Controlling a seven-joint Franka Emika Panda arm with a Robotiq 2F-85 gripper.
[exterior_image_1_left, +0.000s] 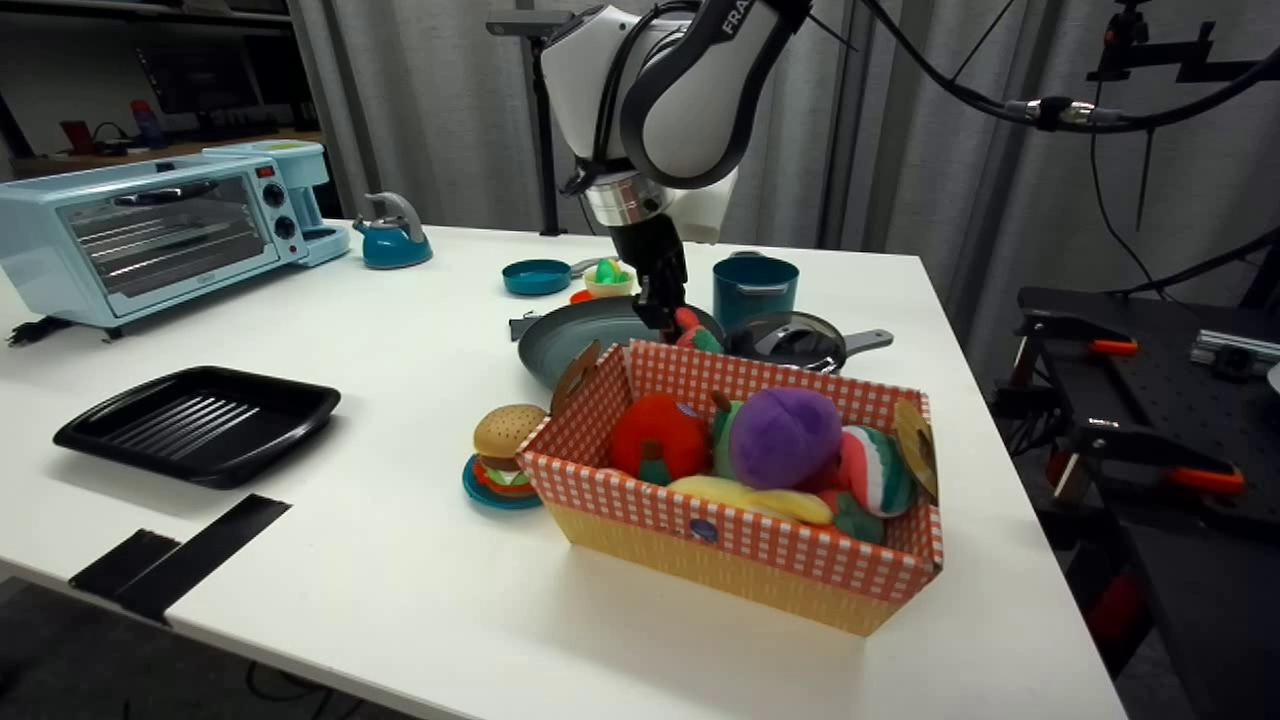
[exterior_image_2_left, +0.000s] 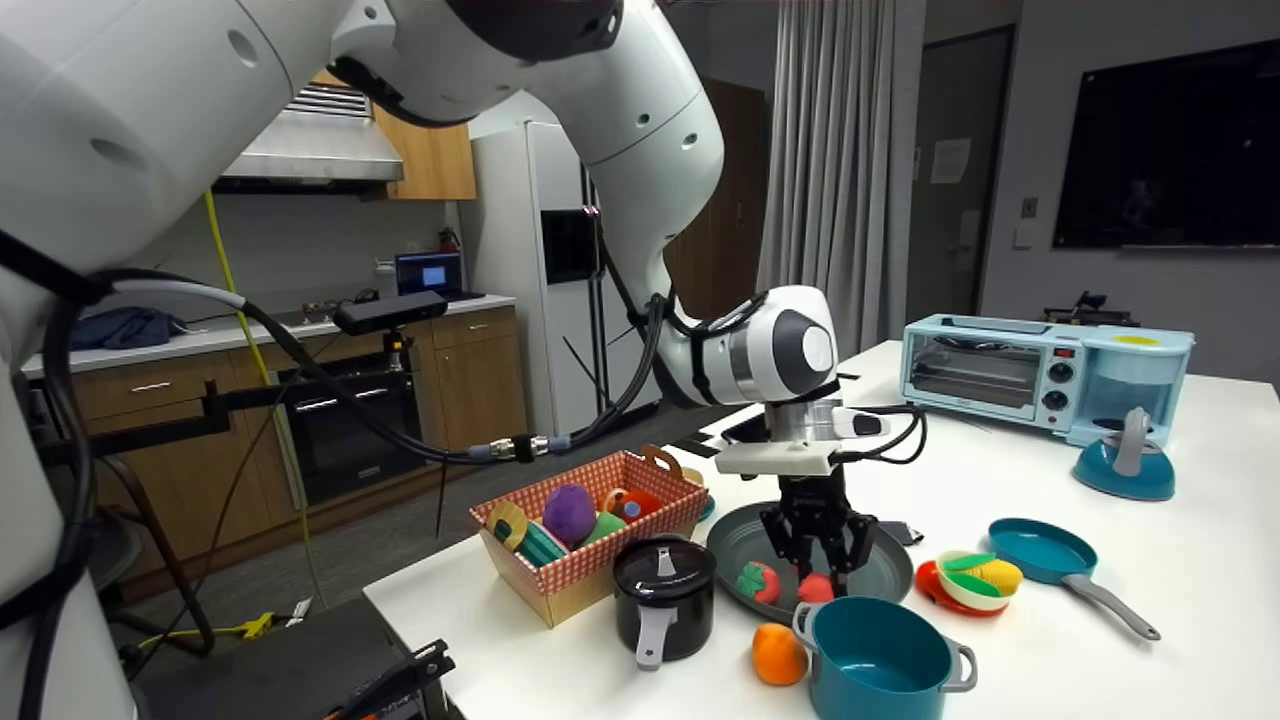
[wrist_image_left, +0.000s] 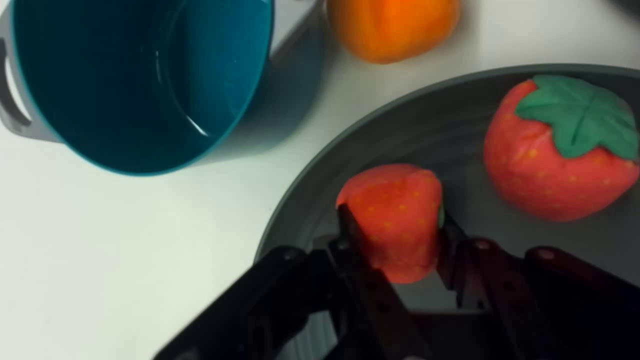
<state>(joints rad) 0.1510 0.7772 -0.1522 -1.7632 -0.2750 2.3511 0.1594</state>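
In the wrist view, a red toy strawberry (wrist_image_left: 392, 205) is squeezed between the two black fingers of my gripper (wrist_image_left: 395, 222), one pressing on each side. Beneath it lies the dark grey frying pan (wrist_image_left: 450, 120), whose floor shows around the toy; whether the strawberry still touches it, I cannot tell. A second strawberry (wrist_image_left: 535, 180) with a green leaf cap rests in the pan, to the right. Just outside the pan's rim are an orange toy fruit (wrist_image_left: 392, 30) and a teal pot (wrist_image_left: 225, 65) with grey handles. From an exterior view, my gripper (exterior_image_2_left: 820, 572) points down into the pan.
A checked basket (exterior_image_1_left: 700, 520) of plush produce stands beside the pan, near a lidded black pot (exterior_image_2_left: 690, 620). Around them are a toy burger (exterior_image_1_left: 508, 435), a black tray (exterior_image_1_left: 200, 425), a small teal pan (exterior_image_2_left: 1040, 550), a bowl (exterior_image_2_left: 975, 600) and a blue toaster oven (exterior_image_1_left: 160, 240).
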